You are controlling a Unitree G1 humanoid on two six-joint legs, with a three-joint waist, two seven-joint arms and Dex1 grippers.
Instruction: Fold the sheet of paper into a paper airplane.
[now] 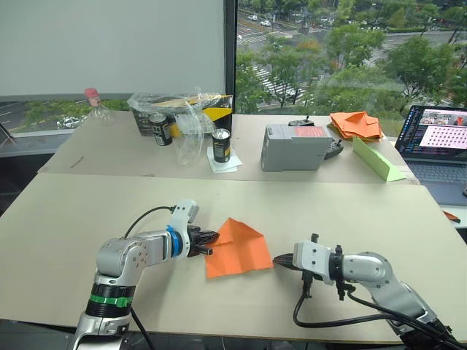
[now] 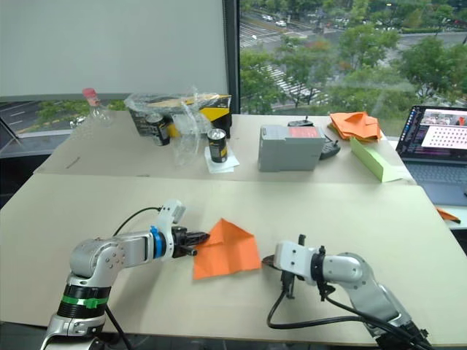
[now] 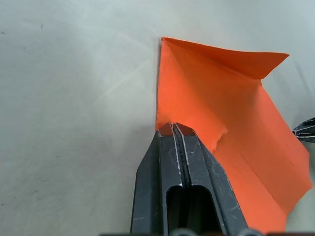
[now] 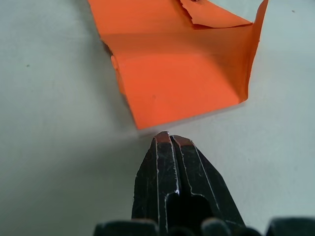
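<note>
The sheet of paper (image 1: 237, 248) is bright orange and partly folded, with a raised point at its far side. It lies on the near table between my two grippers. My left gripper (image 1: 208, 244) is shut, and its tips rest on the sheet's left edge (image 3: 172, 129); I see no paper between the fingers. My right gripper (image 1: 277, 261) is shut too, its tips a short gap from the sheet's right edge (image 4: 170, 137). A corner flap (image 4: 216, 17) stands up on the sheet.
On the far table stand two cans (image 1: 221, 145), a grey box (image 1: 295, 146), a heap of orange paper pieces (image 1: 355, 125), a light-green paper wedge (image 1: 377, 160), a plastic bag (image 1: 179, 109) and a bottle (image 1: 95, 106). A laptop (image 1: 440, 146) sits at the right.
</note>
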